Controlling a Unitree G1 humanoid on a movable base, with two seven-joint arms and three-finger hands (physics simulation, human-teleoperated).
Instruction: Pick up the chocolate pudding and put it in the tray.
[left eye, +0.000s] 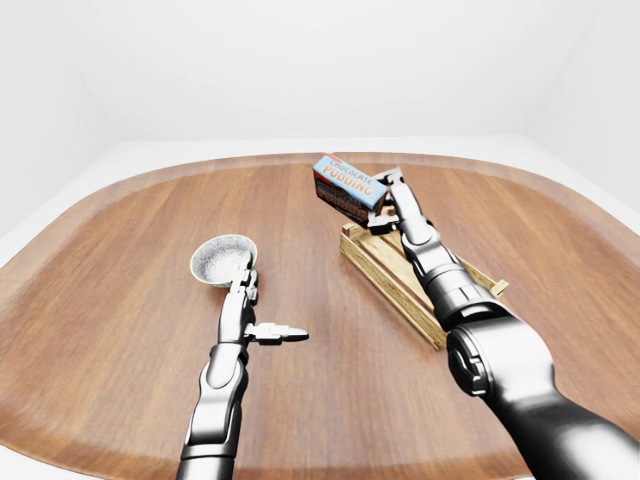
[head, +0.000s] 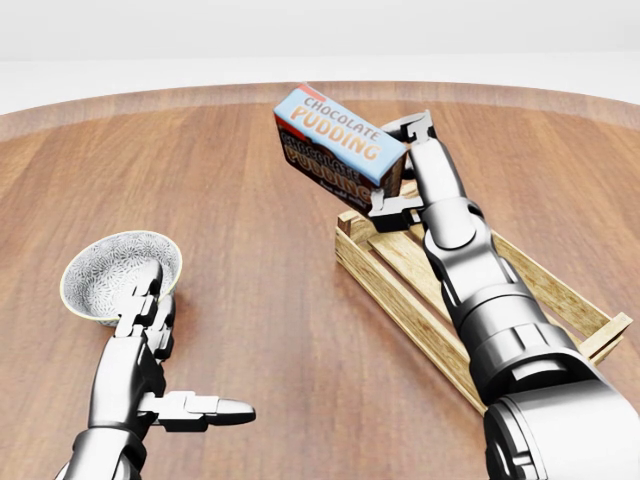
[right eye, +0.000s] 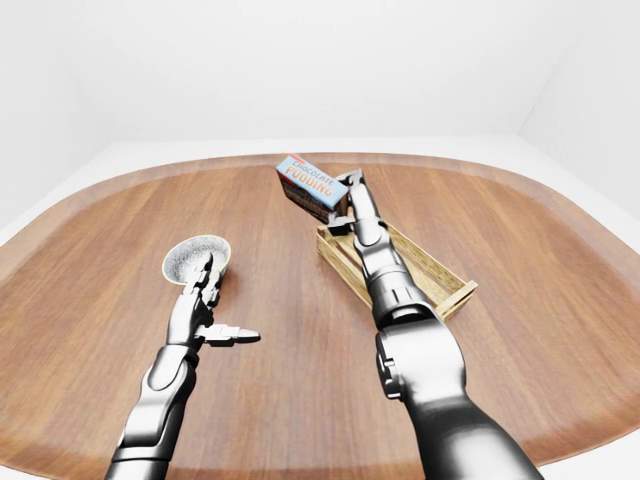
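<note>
Nearest to the camera in the head view, the left hand (head: 150, 375) rests low over the wooden table (head: 250, 300). Its fingers are spread: two point up toward the bowl and one points sideways to the right. It holds nothing. Just above this hand stands a small white bowl (head: 112, 272) with a fine pattern inside; the fingertips are very near its rim, but I cannot tell if they touch it.

On the right side, the right arm reaches up and away from the camera, over the wooden tray (head: 400, 285). The tray is a slatted crate that lies at an angle on the table.

At the far end of this arm, the right hand (head: 405, 165) grips the pudding box (head: 335, 145) with its fingers closed on the right end of the box. The box is in the air and tilted, above the upper left corner of the tray and not inside it. Its blue face shows the words "CHOCOLATE PUDDING".
</note>
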